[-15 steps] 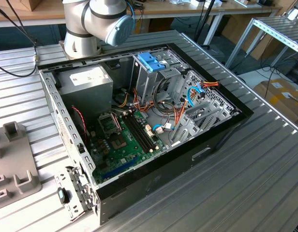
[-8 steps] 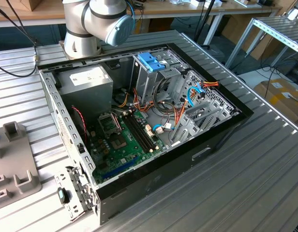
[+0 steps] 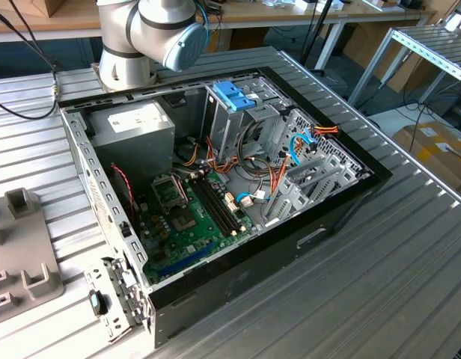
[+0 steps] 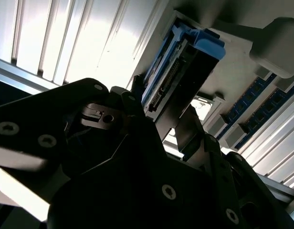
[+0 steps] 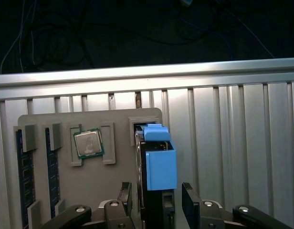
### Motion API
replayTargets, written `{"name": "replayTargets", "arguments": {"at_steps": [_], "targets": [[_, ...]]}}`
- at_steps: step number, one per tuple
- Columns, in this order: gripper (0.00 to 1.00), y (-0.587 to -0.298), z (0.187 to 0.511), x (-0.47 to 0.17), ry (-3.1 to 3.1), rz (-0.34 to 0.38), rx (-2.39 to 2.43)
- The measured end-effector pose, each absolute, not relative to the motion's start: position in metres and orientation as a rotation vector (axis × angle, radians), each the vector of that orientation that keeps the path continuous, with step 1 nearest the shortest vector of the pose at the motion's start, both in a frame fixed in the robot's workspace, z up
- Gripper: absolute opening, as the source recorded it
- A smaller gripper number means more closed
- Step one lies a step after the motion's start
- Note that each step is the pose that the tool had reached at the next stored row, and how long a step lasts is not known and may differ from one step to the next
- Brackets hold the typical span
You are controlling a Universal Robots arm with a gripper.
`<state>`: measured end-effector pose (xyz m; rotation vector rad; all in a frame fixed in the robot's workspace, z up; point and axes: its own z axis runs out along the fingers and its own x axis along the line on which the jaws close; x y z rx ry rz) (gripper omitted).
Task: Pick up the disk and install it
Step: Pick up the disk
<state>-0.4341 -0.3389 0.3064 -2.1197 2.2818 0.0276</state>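
**Claw state.** The claw (image 5: 157, 188) is apart. In both wrist views its fingers (image 5: 190, 199) stand one on each flank of the disk (image 5: 160, 164). In the first wrist view a narrow gap shows between one finger and the disk's dark body. The other finger stands just beside the disk, and whether it touches cannot be told.

**Disk position.** The disk stands on edge in a slot of the grey tray (image 5: 89, 191). It sits between the fingers and reaches out beyond their tips. Its light-blue carrier frame caps the edge that faces the claw. In the second wrist view a toothed connector strip runs along one narrow side of the disk.

**Tray.** The tray lies flat on the ribbed metal counter (image 5: 233, 143), directly below the claw. Off to one side of the claw, a processor chip (image 5: 88, 143) sits in a square recess. Farther out on that same side, two memory modules (image 5: 24, 167) lie in parallel slots.

**Computer case.** In the exterior view an open computer case (image 3: 215, 187) lies on the counter, close to the arm's base (image 3: 126, 52). Inside it, a blue latch (image 3: 234, 96) sits atop the grey drive cage (image 3: 238, 127).
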Motion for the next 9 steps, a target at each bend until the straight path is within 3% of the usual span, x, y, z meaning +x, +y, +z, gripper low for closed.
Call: {"name": "replayTargets", "arguments": {"at_steps": [8,9], "targets": [[0.53,-0.3389,0.3072,-0.4341,2.282,0.028,-2.120],[0.45,-0.3389,0.3073,-0.4341,2.282,0.028,-2.120]]}}
